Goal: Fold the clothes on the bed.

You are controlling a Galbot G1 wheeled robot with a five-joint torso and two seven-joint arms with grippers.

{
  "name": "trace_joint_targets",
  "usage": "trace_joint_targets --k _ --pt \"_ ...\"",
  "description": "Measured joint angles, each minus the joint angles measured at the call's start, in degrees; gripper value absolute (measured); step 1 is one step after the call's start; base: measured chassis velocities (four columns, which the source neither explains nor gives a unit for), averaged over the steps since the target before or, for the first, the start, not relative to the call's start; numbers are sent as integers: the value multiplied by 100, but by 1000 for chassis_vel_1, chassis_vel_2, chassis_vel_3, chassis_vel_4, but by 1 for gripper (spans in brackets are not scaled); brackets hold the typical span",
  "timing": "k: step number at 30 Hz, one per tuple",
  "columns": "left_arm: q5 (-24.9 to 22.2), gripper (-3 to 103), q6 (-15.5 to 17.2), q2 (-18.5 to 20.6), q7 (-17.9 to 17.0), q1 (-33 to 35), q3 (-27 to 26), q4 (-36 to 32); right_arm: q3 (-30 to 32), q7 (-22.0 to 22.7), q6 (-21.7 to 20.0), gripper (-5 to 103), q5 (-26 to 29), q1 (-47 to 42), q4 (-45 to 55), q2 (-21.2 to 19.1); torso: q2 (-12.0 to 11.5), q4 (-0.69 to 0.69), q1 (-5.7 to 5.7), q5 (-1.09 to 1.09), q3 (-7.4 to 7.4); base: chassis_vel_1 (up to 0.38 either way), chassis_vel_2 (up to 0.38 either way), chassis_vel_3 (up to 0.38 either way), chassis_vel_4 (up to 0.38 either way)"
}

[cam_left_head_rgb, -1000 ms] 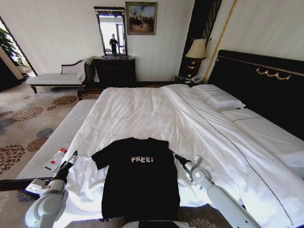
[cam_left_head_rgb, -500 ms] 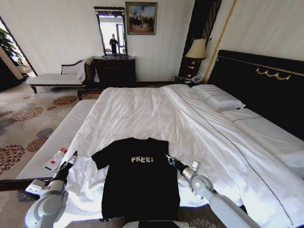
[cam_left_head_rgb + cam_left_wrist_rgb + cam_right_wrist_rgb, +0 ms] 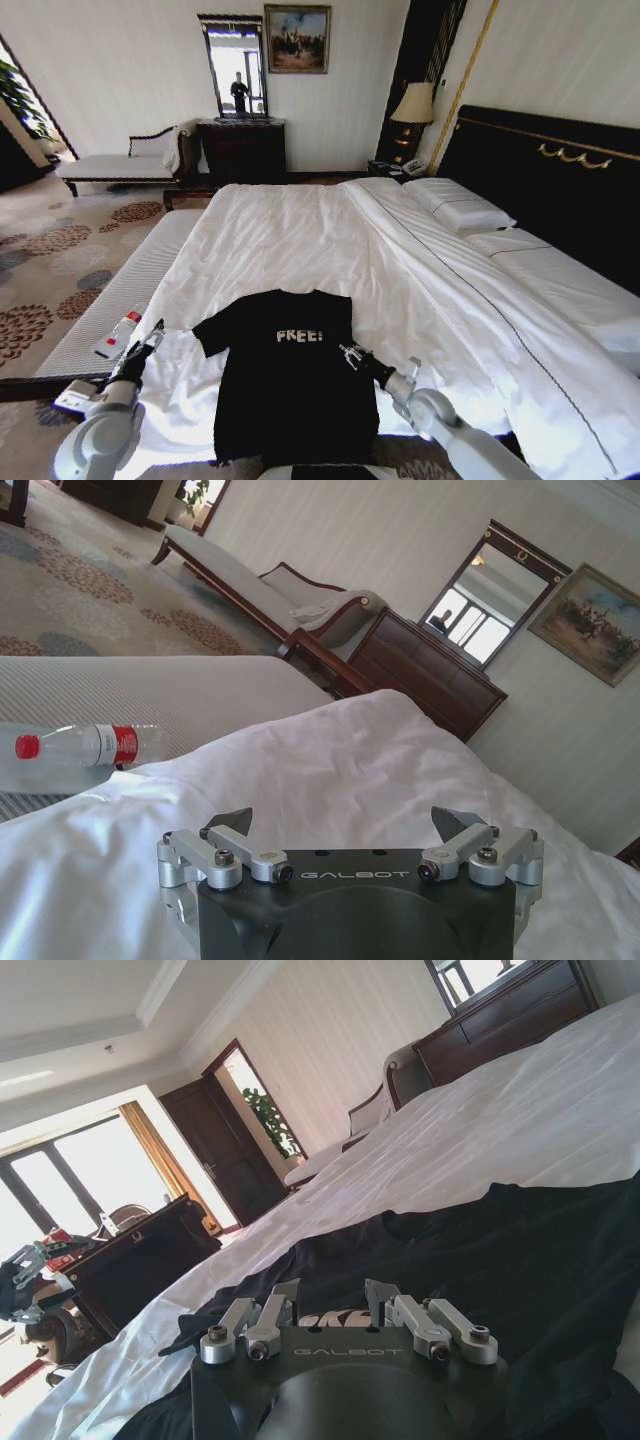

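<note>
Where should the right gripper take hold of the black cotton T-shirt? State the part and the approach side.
Probably the sleeve edge nearest the right gripper, coming from that side. The black cotton T-shirt lies flat, chest up, on the white bed, so only its edges offer a pinchable fold.

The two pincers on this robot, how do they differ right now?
The left pincer has its fingers spread wide; the right pincer has them closer together, though still apart. The left pincer sits at the bed's edge over white sheet, beside the T-shirt; the right pincer is over the T-shirt near its sleeve. Both are the same dark make and hold nothing.
</note>
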Motion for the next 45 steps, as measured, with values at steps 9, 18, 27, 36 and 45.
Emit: trace_joint_targets --k 9,18,27,36,45 --pt "11 100 0 -21 -1 50 -48 -42 -26 846 -52 68 324 404 -158 98 0 1 0 0 0 0 0 0 0" --pt "-25 100 72 192 -17 -131 -81 64 126 2193 243 95 957 1086 -223 256 0 1 0 -1 0 0 0 0 0" --pt "-1341 100 1259 612 -433 -629 245 286 526 1874 464 100 1084 1477 -386 147 0 1 0 0 1 0 0 0 0" --pt "-1606 100 2033 864 -571 -1219 713 1107 594 1591 582 100 871 1447 -512 84 0 -1 0 -1 1 0 0 0 0" --pt "-1689 100 1951 674 -398 -1205 603 1428 520 1630 574 100 644 1396 -676 155 0 2 0 0 0 0 0 0 0"
